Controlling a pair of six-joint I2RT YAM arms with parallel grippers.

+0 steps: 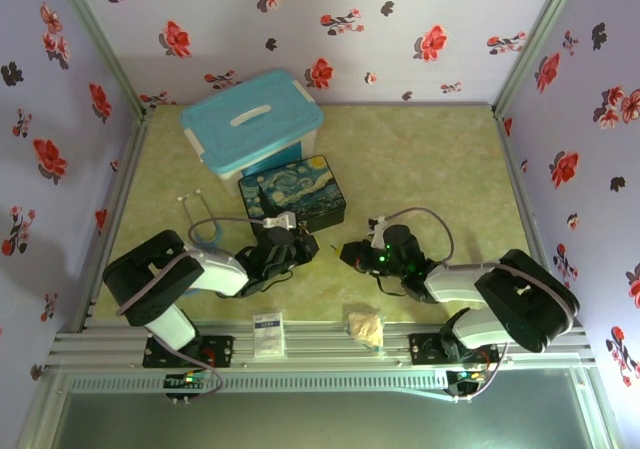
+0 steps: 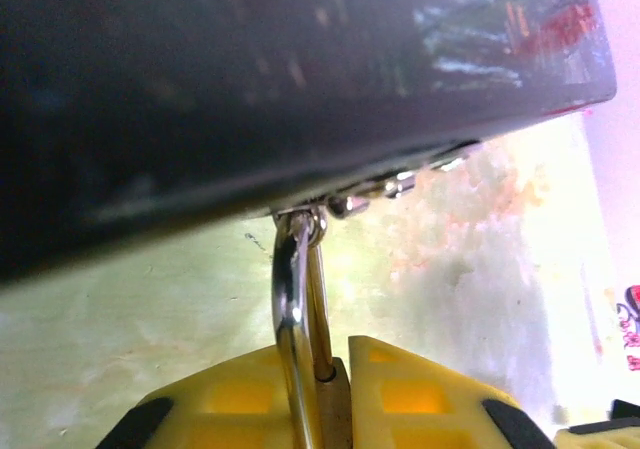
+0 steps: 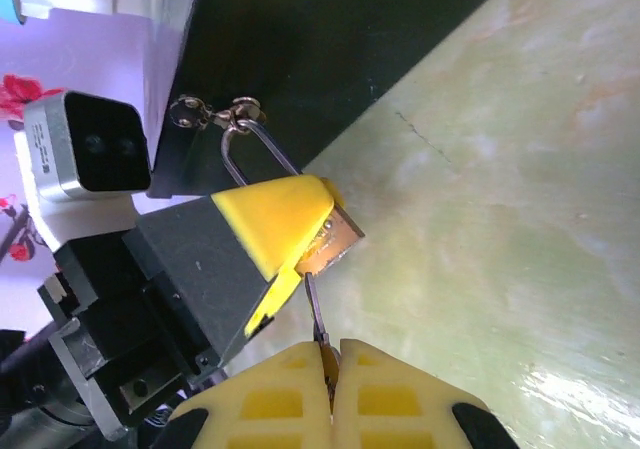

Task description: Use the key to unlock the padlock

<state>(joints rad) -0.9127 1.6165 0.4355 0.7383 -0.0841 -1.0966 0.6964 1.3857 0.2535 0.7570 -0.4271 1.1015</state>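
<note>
Our left end effector [image 2: 335, 369] clamps the padlock [image 3: 332, 244], steadying it beside the box [image 1: 292, 192]; from three o'clock our right end effector [image 3: 333, 359] pinches the key [image 3: 316, 314], aimed at its base.

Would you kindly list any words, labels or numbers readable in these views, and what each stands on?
White card, top view: blue print along its top, too small to read.
Red marks, left wrist view's right edge: cut off, unreadable.
Nothing else is legible.

The padlock [image 3: 336, 241] hangs on the box's [image 1: 295, 191] front, bin [image 1: 252, 124] behind.
</note>
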